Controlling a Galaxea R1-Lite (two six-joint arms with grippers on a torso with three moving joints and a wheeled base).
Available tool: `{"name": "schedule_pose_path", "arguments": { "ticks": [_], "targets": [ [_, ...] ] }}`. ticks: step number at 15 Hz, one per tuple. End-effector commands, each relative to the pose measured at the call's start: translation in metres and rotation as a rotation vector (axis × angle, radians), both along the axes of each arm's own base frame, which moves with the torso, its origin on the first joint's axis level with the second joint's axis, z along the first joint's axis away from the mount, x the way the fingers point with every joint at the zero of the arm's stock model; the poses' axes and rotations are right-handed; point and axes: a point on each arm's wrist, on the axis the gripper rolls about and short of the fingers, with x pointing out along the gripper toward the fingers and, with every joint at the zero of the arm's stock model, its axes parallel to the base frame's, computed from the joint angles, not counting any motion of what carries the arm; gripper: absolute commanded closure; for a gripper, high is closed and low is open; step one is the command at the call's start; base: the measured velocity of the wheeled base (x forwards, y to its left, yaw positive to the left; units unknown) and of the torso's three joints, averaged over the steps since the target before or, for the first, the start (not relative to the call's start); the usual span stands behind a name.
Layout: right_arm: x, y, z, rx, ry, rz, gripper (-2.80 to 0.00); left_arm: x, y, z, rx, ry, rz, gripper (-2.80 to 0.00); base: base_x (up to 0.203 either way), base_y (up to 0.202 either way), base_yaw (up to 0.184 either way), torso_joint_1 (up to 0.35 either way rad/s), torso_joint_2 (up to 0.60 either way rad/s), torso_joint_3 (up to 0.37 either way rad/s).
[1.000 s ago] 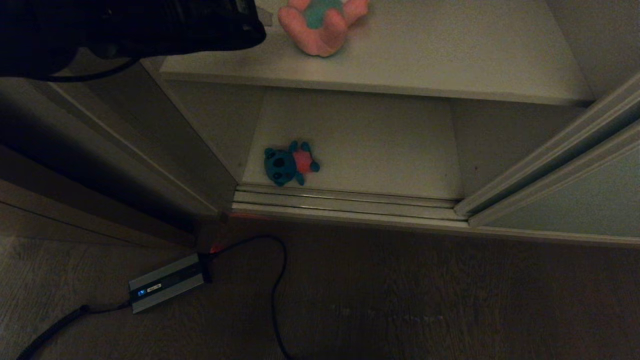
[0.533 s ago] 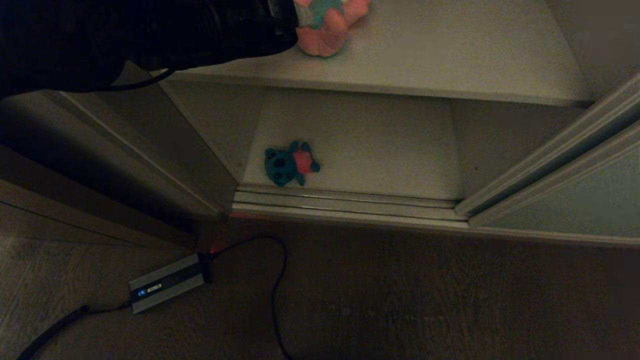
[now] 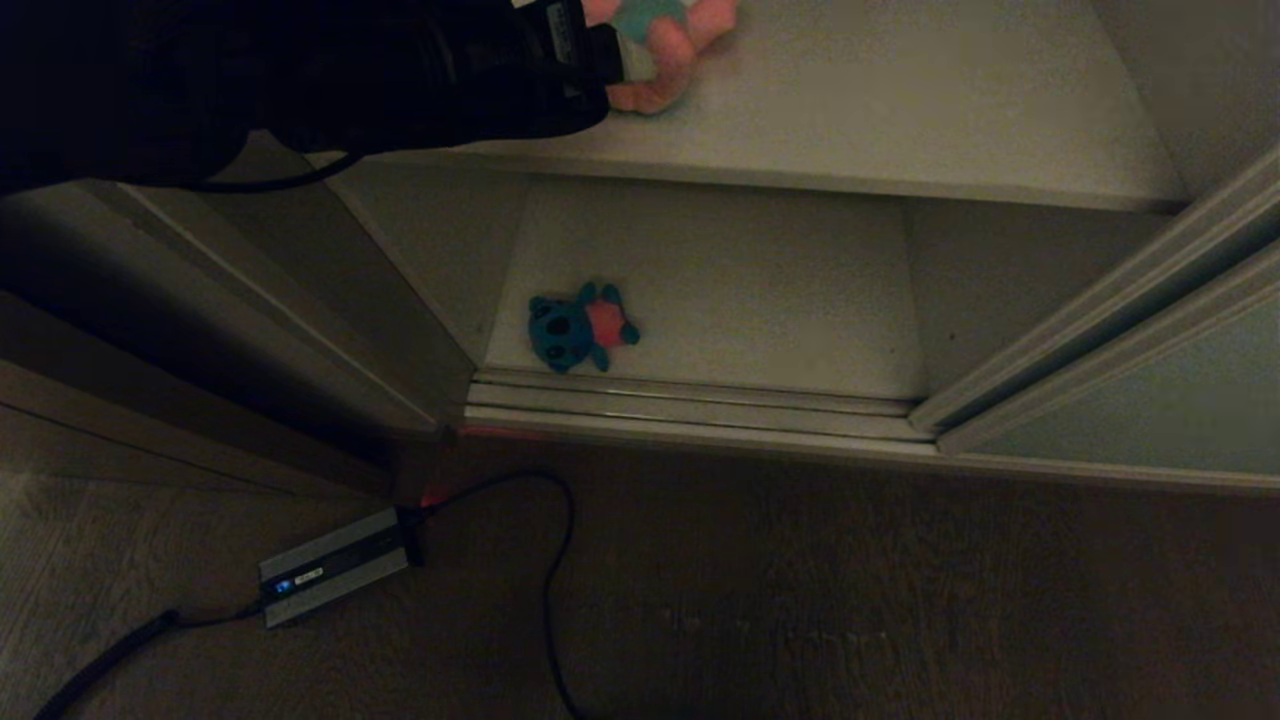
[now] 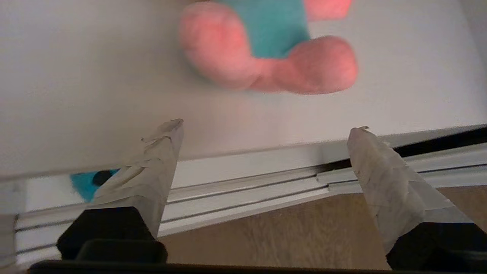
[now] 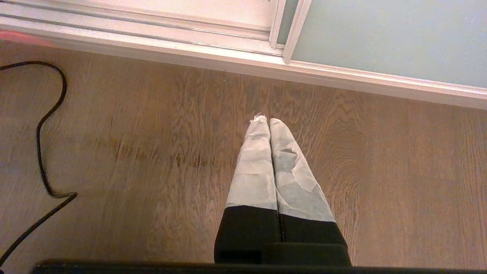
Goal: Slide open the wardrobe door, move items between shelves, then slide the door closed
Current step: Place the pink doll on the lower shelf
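A: What lies nearest?

B: Wood-grain floor (image 3: 800, 600), with a flat grey metal box (image 3: 335, 565) and its black cable (image 3: 555, 560) looping across the planks. The right gripper (image 5: 269, 121) hangs over that floor, its tape-wrapped jaws pressed together on nothing.

A: And the wardrobe?

B: Past the ribbed metal track (image 3: 690, 405), the lower shelf (image 3: 760, 290) is a smooth off-white board. The blue plush toy (image 3: 580, 327) lies flat near its front left corner, long axis running along the front edge, head toward the left wall, pink shirt toward the middle. The sliding wardrobe door (image 3: 1150, 400), a matte pale grey-green panel in a thin light frame, stands pushed to the right.

A: Farther up?

B: On the upper shelf (image 3: 900, 110) the pink plush toy (image 4: 266, 49), soft and rounded, rests with two stubby legs pointing at the front edge, its teal shirt between them and its body running back into the wardrobe. The left gripper (image 4: 266, 127) hovers at that front edge just short of the legs, jaws spread wide, about as wide as the toy's two legs, holding nothing.
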Motion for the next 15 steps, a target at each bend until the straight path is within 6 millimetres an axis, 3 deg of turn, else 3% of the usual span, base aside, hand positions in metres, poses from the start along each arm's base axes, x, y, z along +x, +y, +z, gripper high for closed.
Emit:
{"name": "schedule_pose_path", "arguments": {
  "ticks": [1,6,12,15],
  "targets": [
    [0.000,0.000,-0.001,-0.001,0.005,0.000,0.00,-0.002,0.005,0.002,0.002,0.001,0.015,-2.80,0.000,0.000,0.000,0.000,0.00,0.000],
    [0.000,0.000,-0.001,-0.001,0.005,0.001,0.00,0.004,0.005,-0.002,0.006,0.005,0.044,-2.80,0.000,0.000,0.000,0.000,0.00,0.000],
    [0.000,0.000,-0.001,-0.001,0.005,0.000,0.00,0.008,0.002,-0.006,0.003,0.020,0.039,-2.80,0.178,0.000,0.000,0.000,0.00,0.003],
    [0.000,0.000,-0.001,-0.001,0.005,0.000,0.00,0.009,0.000,-0.008,-0.039,0.048,0.025,-2.80,0.017,0.000,-0.001,0.001,0.00,0.001]
  ]
}}
